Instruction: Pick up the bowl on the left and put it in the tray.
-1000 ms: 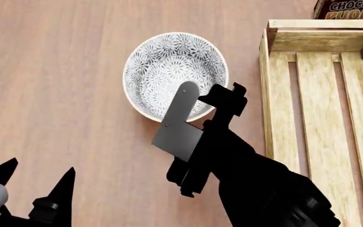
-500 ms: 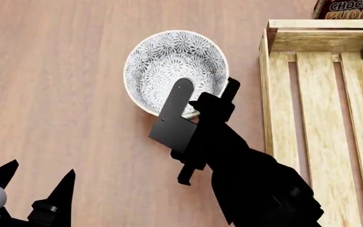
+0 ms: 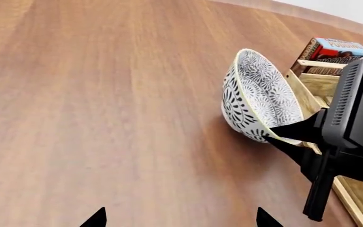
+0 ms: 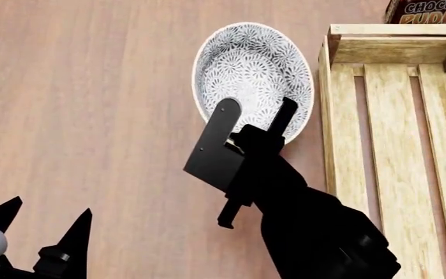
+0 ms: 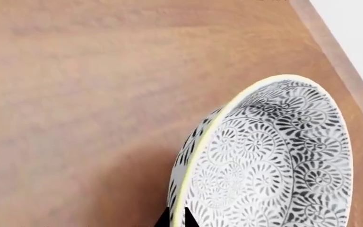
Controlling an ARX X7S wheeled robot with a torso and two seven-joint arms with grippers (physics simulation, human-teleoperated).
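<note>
Bowl (image 4: 252, 70) now tilted, nearer tray (image 4: 397, 133), right pincer (image 4: 255, 119) clamping rim

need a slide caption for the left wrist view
Right tool clamps the patterned bowl by its rim, tilted beside the wooden tray.

So besides the main stuff there's just a chocolate pudding box (image 4: 430, 10) way up at the surface's far right, brown and red with white lettering that's cut off by the frame. The surface (image 4: 76, 104) itself is warm reddish-brown wood grain, with a paler edge strip (image 5: 339, 56) along one side.
</note>
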